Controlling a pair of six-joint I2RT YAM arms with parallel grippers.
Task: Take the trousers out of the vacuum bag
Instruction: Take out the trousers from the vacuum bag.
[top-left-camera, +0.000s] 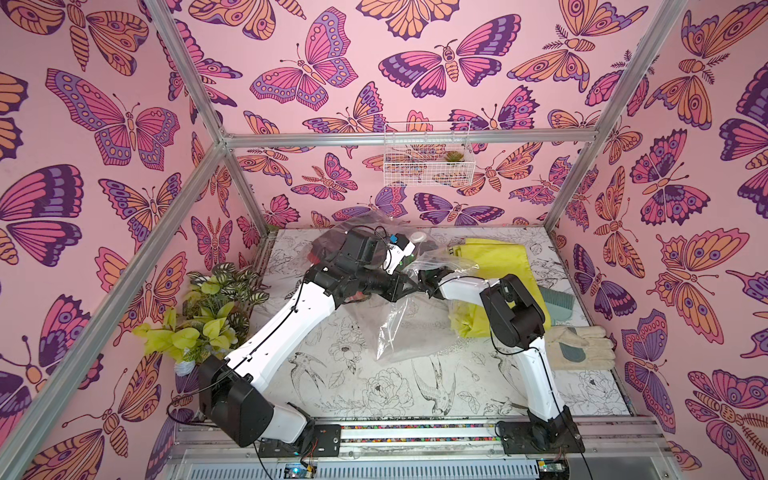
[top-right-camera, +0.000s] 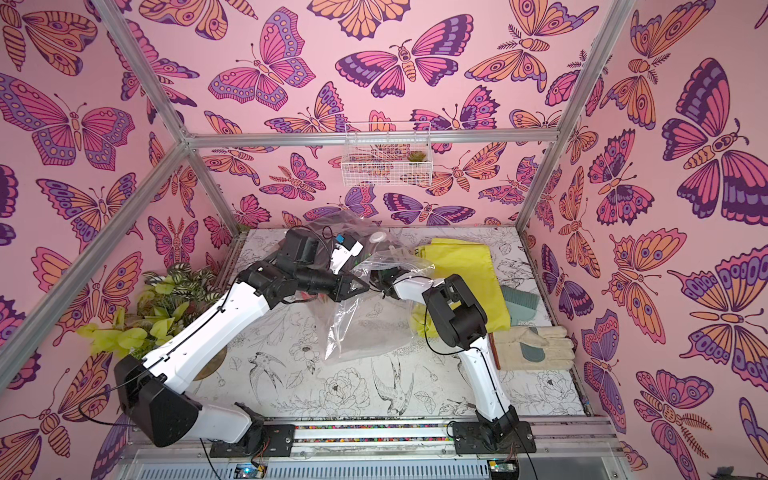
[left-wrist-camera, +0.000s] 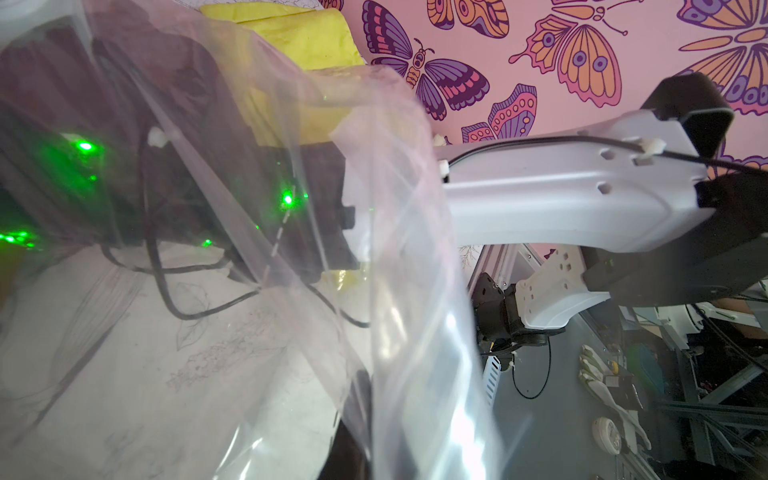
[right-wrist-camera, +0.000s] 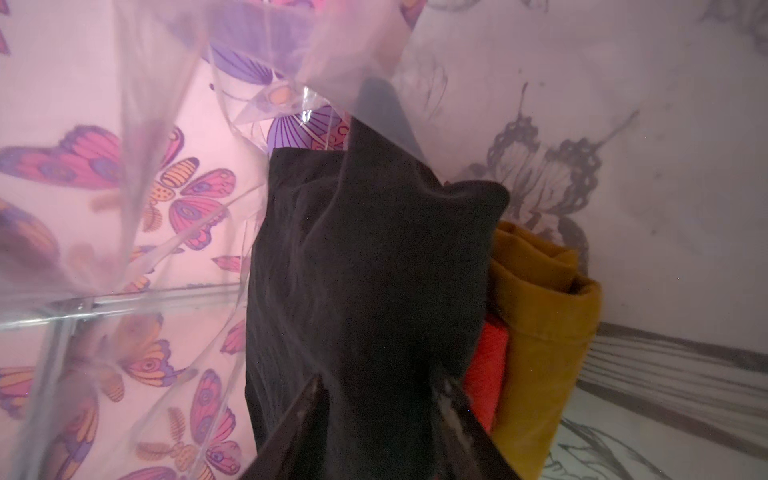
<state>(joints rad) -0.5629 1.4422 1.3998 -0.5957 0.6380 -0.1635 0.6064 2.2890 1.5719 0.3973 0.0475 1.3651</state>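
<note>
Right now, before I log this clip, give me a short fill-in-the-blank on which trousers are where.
1. In the right wrist view, the nearest pair between the fingers of the right tool is ______.
2. On the far side of the red trousers from it sits an outer pair coloured ______.
3. In both top views, the loose trousers lying outside the vacuum bag, nearest its white valve cap, are ______.
Missing words: black; mustard brown; yellow.

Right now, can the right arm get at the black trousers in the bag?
Probably yes: the right end effector is inside the bag, its fingers flanking the black trousers, nothing between. The left end effector holds the bag's edge up.
</note>
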